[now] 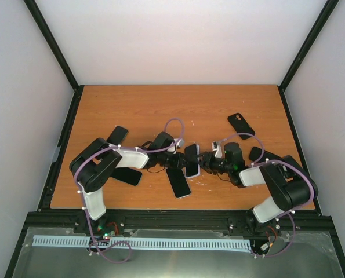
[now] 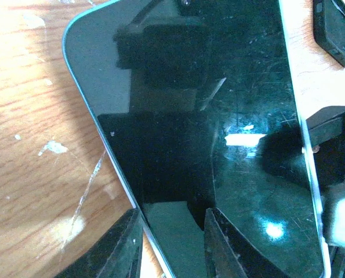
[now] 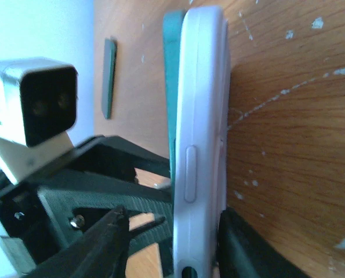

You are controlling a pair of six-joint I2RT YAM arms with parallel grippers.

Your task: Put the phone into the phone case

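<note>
L gripper (image 2: 173, 219): fingers part open around 1 long edge of the phone (image 2: 189, 116), 1 finger in front of the glass, the other behind it.
Phone: dark scratched screen, teal rim. Sits at mid-table (image 1: 160, 104) betw. the 2 arms.
R gripper (image 3: 173, 217): closing across the phone case (image 3: 198, 133), 1 finger on each side.
Phone case: white, seen edge-on, side button facing the R wrist cam.
Phone vs. phone case: teal rim lies right along 1 flat side of the case, approx. parallel. Whether it is seated inside or only pressed against it can't be told, as the view is too edge-on.
Grippers: tip to tip, nearly touching.
Other items on table:
- black case (image 1: 240, 123) w/ camera cut-outs, far R of centre.
- dark slab A (image 1: 117, 135), by L arm's elbow.
- dark slab B (image 1: 126, 175), partly under L forearm.
- dark slab C (image 1: 178, 183), just near-side of the grippers.
- dark slab D (image 1: 256, 153), partly hidden by R arm.
Table: orange wood grain, pale scuffs.
</note>
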